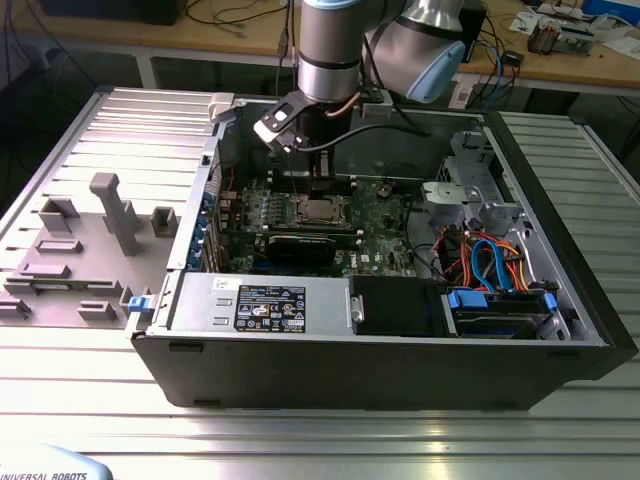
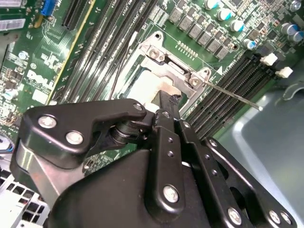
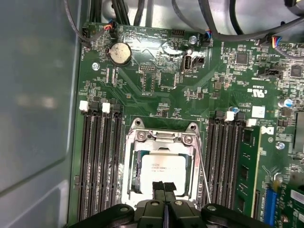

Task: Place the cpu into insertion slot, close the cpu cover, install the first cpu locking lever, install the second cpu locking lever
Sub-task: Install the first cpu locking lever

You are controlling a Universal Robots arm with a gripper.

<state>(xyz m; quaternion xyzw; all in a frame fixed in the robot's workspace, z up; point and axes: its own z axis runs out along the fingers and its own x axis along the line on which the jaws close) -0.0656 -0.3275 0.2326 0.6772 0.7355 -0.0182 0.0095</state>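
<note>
The cpu (image 3: 159, 164), a dull silver square chip, lies in the insertion slot (image 3: 134, 187) on the green motherboard (image 3: 161, 80). The cpu cover (image 3: 161, 138), a silver frame, lies down around the chip. One thin locking lever (image 3: 204, 175) runs along the socket's side; in the second wrist view this lever (image 2: 232, 95) sticks out over the memory slots. My gripper (image 3: 164, 186) hangs just over the chip's edge with its black fingers pressed together and nothing between them. It also shows in the second wrist view (image 2: 167, 100) and in the exterior view (image 1: 322, 188), above the socket (image 1: 322, 209).
Long memory slots (image 3: 99, 161) flank the socket on both sides. A black card (image 1: 300, 245) lies next to the socket, with the power supply (image 1: 260, 300) and drive bay with blue cables (image 1: 495, 265) beyond. The case walls (image 3: 38, 118) hem the board in. Grey fixtures (image 1: 110, 215) stand on the exterior view's left.
</note>
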